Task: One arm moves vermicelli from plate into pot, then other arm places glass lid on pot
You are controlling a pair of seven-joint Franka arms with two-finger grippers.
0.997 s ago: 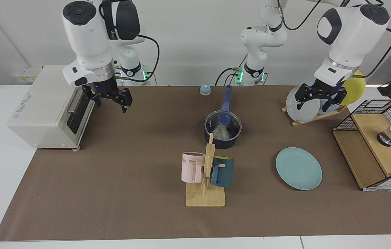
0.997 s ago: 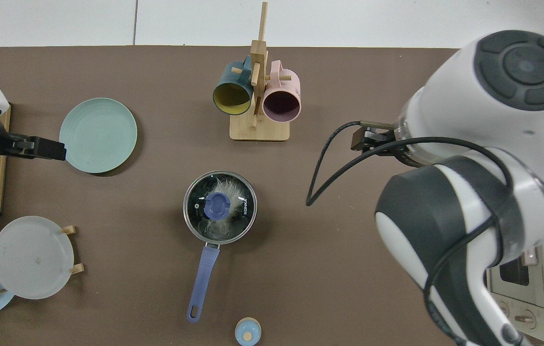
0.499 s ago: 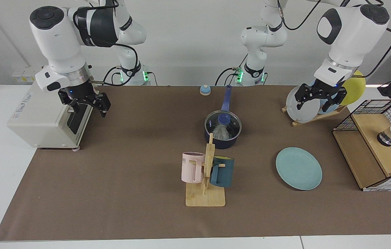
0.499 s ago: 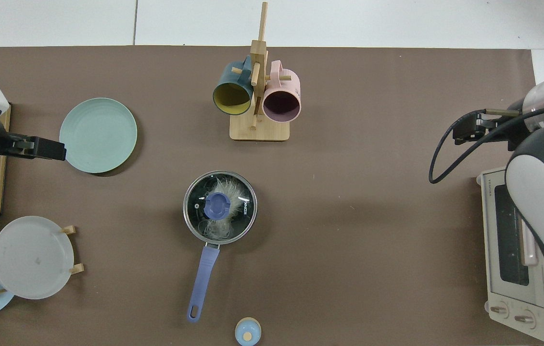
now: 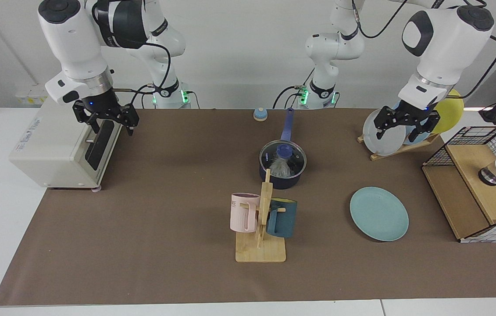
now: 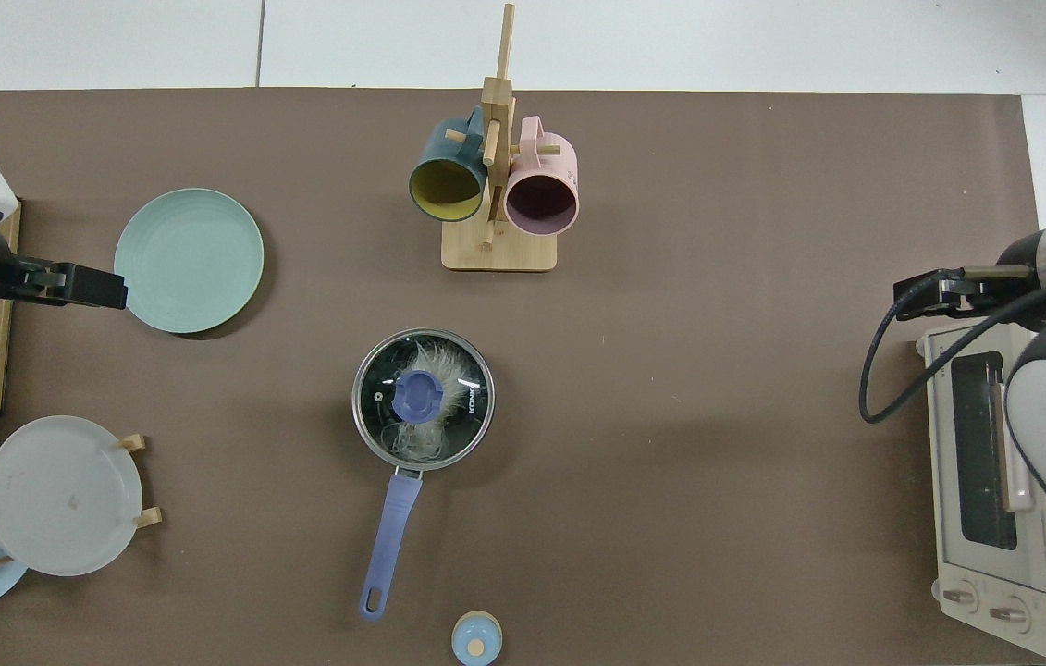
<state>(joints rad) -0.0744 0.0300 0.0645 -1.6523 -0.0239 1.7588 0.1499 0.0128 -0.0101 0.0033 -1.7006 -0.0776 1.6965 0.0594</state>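
The dark navy pot [image 5: 287, 181] stands mid-table, its long blue handle [image 6: 390, 532] pointing toward the robots. The glass lid [image 5: 283, 157] [image 6: 423, 398] with its blue knob sits on the pot. Pale vermicelli [image 5: 279, 167] [image 6: 430, 372] shows through the glass. The teal-green plate [image 5: 379, 213] [image 6: 189, 260] lies bare on the mat. My right gripper [image 5: 111, 128] hangs open and holds nothing, above the toaster oven's front edge, far from the pot. My left gripper [image 5: 400, 131] is open too, hovering in front of the plate rack, above and behind the plate.
A white toaster oven [image 5: 61, 145] [image 6: 994, 481] sits at one table end. A wooden mug stand [image 5: 262, 228] with a pink and a dark teal mug is in front of the pot. A plate rack [image 5: 383, 131], a wooden box with wire basket [image 5: 476, 184] and a small blue object [image 5: 260, 114] stand nearby.
My right arm has swung away from the table's middle to the toaster oven, gripper staying open. The left arm, pot, lid and plate have not moved.
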